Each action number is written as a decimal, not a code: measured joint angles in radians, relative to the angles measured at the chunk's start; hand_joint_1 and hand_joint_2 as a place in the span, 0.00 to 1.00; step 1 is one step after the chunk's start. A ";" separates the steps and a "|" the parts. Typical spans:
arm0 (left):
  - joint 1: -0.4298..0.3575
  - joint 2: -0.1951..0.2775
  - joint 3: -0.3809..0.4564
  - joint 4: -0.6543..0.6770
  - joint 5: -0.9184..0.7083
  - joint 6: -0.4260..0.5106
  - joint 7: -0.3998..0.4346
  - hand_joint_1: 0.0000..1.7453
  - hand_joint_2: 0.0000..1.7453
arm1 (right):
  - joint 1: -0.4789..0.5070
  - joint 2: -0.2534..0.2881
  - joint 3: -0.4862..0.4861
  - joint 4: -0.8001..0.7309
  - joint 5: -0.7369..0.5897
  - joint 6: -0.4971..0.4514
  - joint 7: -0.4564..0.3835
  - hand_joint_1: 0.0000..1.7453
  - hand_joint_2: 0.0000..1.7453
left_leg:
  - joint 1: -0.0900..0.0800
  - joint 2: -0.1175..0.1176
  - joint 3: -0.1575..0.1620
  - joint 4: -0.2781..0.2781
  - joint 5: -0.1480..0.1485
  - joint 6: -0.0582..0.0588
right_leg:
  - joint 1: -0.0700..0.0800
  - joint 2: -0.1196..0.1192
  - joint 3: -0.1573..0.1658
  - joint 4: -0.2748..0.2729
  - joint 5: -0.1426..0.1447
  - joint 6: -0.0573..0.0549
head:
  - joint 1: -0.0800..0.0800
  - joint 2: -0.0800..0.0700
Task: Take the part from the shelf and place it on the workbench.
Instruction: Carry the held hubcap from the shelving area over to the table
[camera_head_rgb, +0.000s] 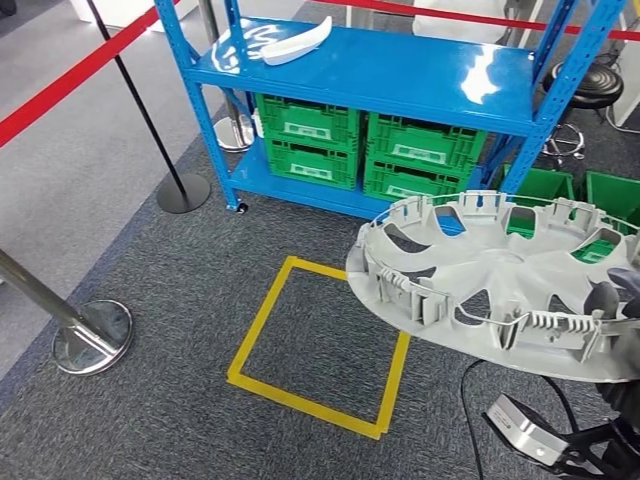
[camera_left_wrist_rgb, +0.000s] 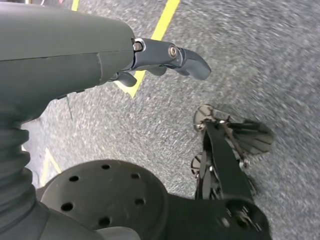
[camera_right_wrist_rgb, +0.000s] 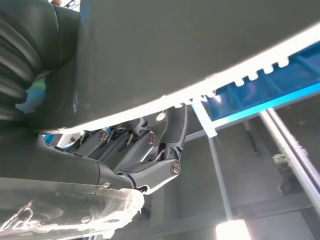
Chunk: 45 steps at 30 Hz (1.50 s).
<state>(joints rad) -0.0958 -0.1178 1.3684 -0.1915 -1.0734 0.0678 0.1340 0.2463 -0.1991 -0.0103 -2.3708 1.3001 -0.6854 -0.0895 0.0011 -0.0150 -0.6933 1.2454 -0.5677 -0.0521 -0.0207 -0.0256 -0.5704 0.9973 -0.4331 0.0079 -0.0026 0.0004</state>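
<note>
The part is a large grey wheel cover (camera_head_rgb: 498, 285), inner ribbed side up, hanging level over the carpet at the right of the head view. My right hand (camera_head_rgb: 620, 300) grips its rim at the far right edge. In the right wrist view the dark fingers (camera_right_wrist_rgb: 151, 150) press up against the cover's underside (camera_right_wrist_rgb: 188, 45). My left hand (camera_left_wrist_rgb: 113, 55) hangs over the grey carpet with its fingers (camera_left_wrist_rgb: 181, 55) stretched out and nothing in them.
A blue shelf (camera_head_rgb: 362, 70) stands ahead with a white curved piece (camera_head_rgb: 294, 45) on top and green crates (camera_head_rgb: 309, 135) below. A yellow tape square (camera_head_rgb: 317, 345) marks the carpet. Stanchions (camera_head_rgb: 90, 335) with red belts (camera_head_rgb: 68, 75) stand on the left.
</note>
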 joint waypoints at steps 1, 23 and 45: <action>0.001 0.000 0.002 0.000 0.004 -0.004 0.000 0.00 1.00 | 0.000 0.000 0.000 0.000 0.002 0.001 0.000 1.00 1.00 | 0.001 0.003 -0.003 0.013 0.004 -0.002 | 0.000 -0.014 -0.003 0.000 0.002 0.001 | 0.000 0.000; 0.000 -0.001 0.018 0.000 0.003 -0.004 0.009 0.00 1.00 | -0.022 -0.023 0.027 -0.014 -0.006 0.001 -0.087 1.00 1.00 | -0.005 -0.105 0.117 -0.272 0.161 0.038 | 0.000 0.099 0.019 0.017 -0.028 0.032 | 0.008 0.000; -0.003 -0.002 0.018 0.000 -0.012 -0.002 0.035 0.00 1.00 | -0.042 0.041 0.017 -0.056 -0.087 -0.002 -0.282 1.00 1.00 | -0.004 0.006 0.114 -0.269 0.152 0.061 | 0.010 0.017 -0.082 0.244 -0.151 0.049 | 0.007 0.000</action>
<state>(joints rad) -0.0992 -0.1199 1.3863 -0.1911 -1.0849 0.0655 0.1686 0.2044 -0.1579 0.0069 -2.4269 1.2131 -0.6870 -0.3720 -0.0029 -0.0094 -0.5790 0.9766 -0.4152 0.0087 -0.0112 -0.0088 -0.6526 1.2411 -0.5843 0.0569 0.0043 0.0004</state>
